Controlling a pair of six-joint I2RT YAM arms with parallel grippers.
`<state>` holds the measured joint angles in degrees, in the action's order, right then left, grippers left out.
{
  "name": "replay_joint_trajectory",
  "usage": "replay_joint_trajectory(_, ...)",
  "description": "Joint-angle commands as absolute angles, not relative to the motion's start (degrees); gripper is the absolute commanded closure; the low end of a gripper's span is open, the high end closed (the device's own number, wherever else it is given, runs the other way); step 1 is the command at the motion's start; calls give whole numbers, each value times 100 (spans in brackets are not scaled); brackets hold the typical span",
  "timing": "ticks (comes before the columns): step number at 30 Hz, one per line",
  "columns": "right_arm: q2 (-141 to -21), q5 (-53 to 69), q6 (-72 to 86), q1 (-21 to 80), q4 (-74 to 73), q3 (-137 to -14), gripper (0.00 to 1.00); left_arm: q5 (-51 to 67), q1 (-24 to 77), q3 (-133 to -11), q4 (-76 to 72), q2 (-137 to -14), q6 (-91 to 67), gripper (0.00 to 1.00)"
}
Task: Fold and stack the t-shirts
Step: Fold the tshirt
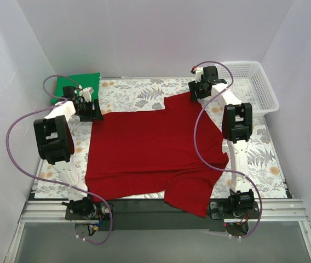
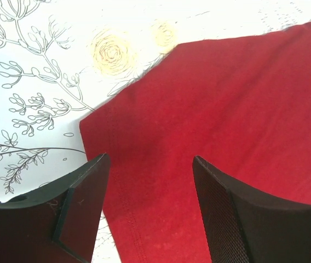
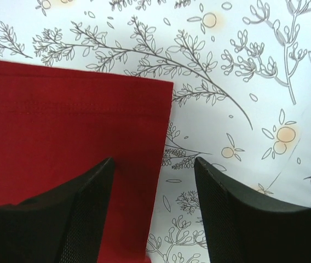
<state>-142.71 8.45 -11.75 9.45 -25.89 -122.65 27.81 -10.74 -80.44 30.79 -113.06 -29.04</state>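
Lying spread open across the middle of the flower-printed tabletop (image 1: 128, 93), the red shirt (image 1: 155, 148) is mostly flat, with one flap reaching past the near edge of the print, close to the right arm's base. A green shirt (image 1: 76, 85) sits as a folded square at the far left corner of the tabletop, apart from the red one. A white lattice basket (image 1: 254, 87) stands at the far right corner.

The left end effector (image 1: 95, 111) is at the red shirt's far left corner. In the left wrist view, this end effector (image 2: 150, 161) is released, with its jaws wide apart and nothing between them but the red shirt (image 2: 226, 109) below. The cloth's corner lies just ahead of the left finger (image 2: 84, 208), on the tabletop (image 2: 35, 55).

The right end effector (image 1: 198, 93) is at the shirt's far right part, near the basket. The right wrist view shows this end effector (image 3: 154, 161) also released and gripping nothing. The red shirt's (image 3: 62, 126) stitched hem ends in a square corner ahead of the jaws, and its side edge runs down into the gap between them. One finger (image 3: 84, 219) is over red cloth, while the other is over bare tabletop (image 3: 243, 82). Whether either pair of fingers touches the cloth cannot be told.
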Motion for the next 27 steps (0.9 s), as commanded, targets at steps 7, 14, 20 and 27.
replay_joint_trajectory(7,-14344,1318,-1327,1037,-2215,-12463,33,2461,-1055,-8235,3032,-11311,-2646,38)
replay_joint_trajectory(14,-14344,1485,-1424,1090,-2355,-12428,30,2443,-1055,-8464,3155,-11399,-2610,38)
replay_joint_trajectory(20,-14405,1564,-1363,1099,-2582,-12463,35,2391,-1055,-8569,3287,-11461,-2575,38)
replay_joint_trajectory(27,-14590,977,-1230,1090,-3111,-12639,31,2373,-1055,-8534,3305,-11461,-2514,38)
